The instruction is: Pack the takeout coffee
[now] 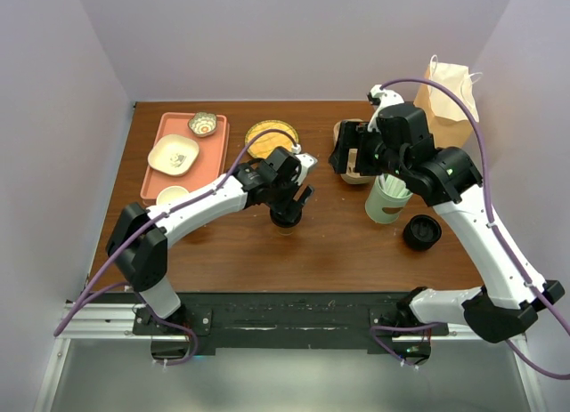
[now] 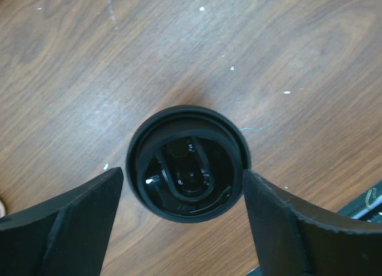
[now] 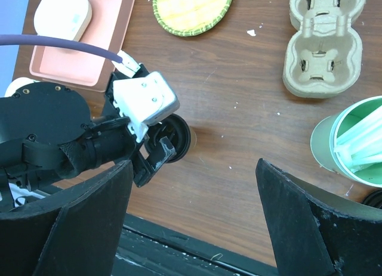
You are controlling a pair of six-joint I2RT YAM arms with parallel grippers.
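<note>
The small cream-tan paper cup with the round black plastic lid [image 2: 188, 163] stands upright on the brown wooden counter [image 2: 268, 49], well to the left of the moulded-pulp cup carrier [image 3: 325, 43] and nearer the arm bases than it. The left claw [image 2: 184, 176] hangs over it, jaws apart and flanking the lid; whether they touch it I cannot tell. The right claw [image 3: 194, 167] hovers above the carrier, jaws wide apart with nothing between them.

The cup is probably light, with thin walls that dent under a hard squeeze, and the lid may pop off. The safer hold looks to be on the body just under the lid's rim, gently, keeping the cup level.
</note>
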